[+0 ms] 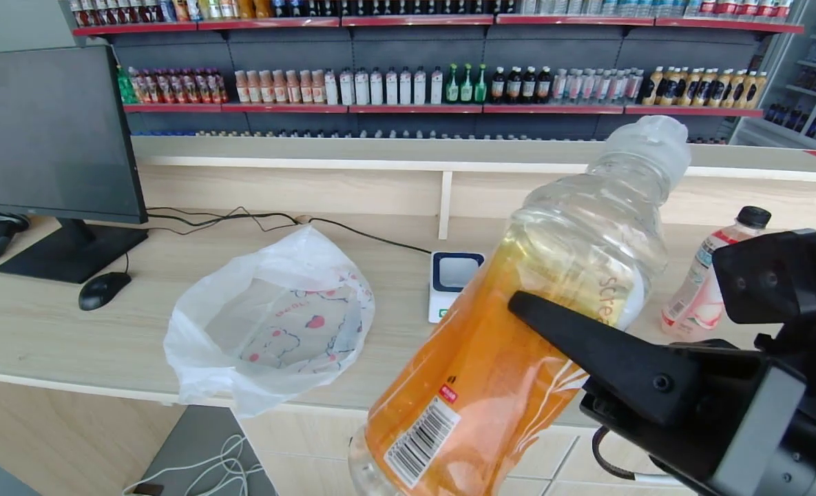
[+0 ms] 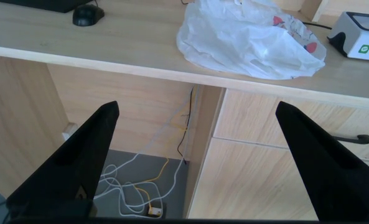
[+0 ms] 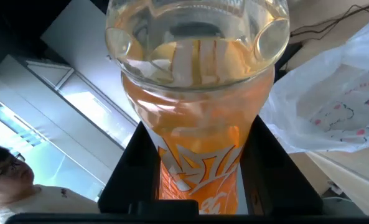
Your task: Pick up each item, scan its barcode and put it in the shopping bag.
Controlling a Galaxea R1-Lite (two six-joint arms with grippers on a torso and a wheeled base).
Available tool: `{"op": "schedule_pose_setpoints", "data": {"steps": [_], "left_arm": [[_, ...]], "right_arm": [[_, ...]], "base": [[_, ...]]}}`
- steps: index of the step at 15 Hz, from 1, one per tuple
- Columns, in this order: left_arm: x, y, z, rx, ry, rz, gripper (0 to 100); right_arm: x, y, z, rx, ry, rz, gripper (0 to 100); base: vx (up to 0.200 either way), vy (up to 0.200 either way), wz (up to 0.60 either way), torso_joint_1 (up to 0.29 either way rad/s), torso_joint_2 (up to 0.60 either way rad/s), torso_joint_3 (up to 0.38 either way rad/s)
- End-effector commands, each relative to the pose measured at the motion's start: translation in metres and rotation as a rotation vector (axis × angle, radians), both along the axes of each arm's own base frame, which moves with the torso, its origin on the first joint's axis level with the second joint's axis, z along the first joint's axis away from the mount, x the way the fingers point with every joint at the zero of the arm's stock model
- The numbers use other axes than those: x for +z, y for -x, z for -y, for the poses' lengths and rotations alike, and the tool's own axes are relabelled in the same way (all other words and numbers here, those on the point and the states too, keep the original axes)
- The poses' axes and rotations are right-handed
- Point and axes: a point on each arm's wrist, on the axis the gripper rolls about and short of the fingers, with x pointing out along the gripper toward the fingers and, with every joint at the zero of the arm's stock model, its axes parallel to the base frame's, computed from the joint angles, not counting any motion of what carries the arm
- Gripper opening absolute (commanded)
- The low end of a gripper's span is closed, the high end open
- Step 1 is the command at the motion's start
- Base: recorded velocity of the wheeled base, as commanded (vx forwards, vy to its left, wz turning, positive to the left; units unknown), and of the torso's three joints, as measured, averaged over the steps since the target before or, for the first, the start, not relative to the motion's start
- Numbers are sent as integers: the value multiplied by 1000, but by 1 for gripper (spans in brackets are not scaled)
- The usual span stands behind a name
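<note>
1. The shopping bag [image 1: 270, 324] lies open on the pale wood-grain counter [image 1: 49, 331]. It is thin, crinkled white plastic, its mouth gaping upward. A red and pink cartoon print shows inside; I cannot tell whether that is an item or the bag's own printing
2. The orange drink bottle [image 1: 463, 365] is clear, ribbed plastic with a pale translucent cap. It is about two-thirds full of orange liquid, with the neck end empty
3. That bottle is held in the air, in front of the counter and to the right of the bag. It is tilted, cap up and away, base down and near. A white barcode patch on its label faces up near the base
4. The right gripper [image 3: 200, 180] is clamped across the bottle's middle, one black tapered finger on each side of the label
5. The left gripper [image 2: 196, 109] hangs below the counter's edge, facing the cabinet front. Its two black fingers are spread wide with nothing between them
6. A small white scanner [image 1: 452, 275] with a dark window sits just right of the bag
7. A pink-labelled bottle [image 1: 707, 282] with a black cap stands upright farther right on the counter
</note>
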Motion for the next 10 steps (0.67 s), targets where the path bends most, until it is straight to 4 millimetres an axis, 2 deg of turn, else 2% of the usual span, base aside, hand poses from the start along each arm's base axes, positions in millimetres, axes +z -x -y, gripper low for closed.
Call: {"op": "schedule_pose_setpoints", "data": {"steps": [1,10], "left_arm": [[0,0,0,0,-1,1,100],[0,0,0,0,-1,1,100]], "right_arm": [[2,1,-1,14,-19,-17,0],[16,-3,-5,77,-135,-108,0]], "base": [[0,0,0,0,0,0],[0,0,0,0,0,0]]}}
